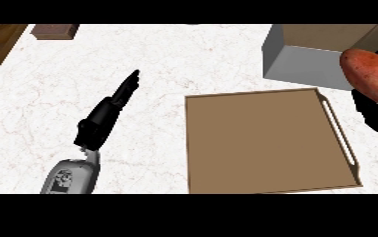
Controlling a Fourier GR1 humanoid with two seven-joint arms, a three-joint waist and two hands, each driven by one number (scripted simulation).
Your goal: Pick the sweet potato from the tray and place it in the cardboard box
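sweet potato (362, 71): reddish-orange, at the right edge of my head view, lifted off the tray and held up in front of the near right part of the cardboard box; it is partly cut off by the view's edge.
my right hand (366, 112): only a dark patch of it shows just under the sweet potato at the right edge; it carries the sweet potato from below, though i cannot make out how each finger lies.
cardboard box (310, 51): open-topped, grey on its outer walls and brown inside, at the upper right of the counter, just beyond the tray's far right corner.
tray (258, 141): flat brown tray with a thin raised rim and a pale handle along its right side, in front of me to the right of middle, with nothing lying on it.
my left hand (111, 112): black, over the counter left of the tray and well apart from it, fingers straight and together, pointing away and slightly right, holding nothing.
counter (148, 56): white marbled top.
brown block (54, 31): small, dark, at the far left edge of the counter.
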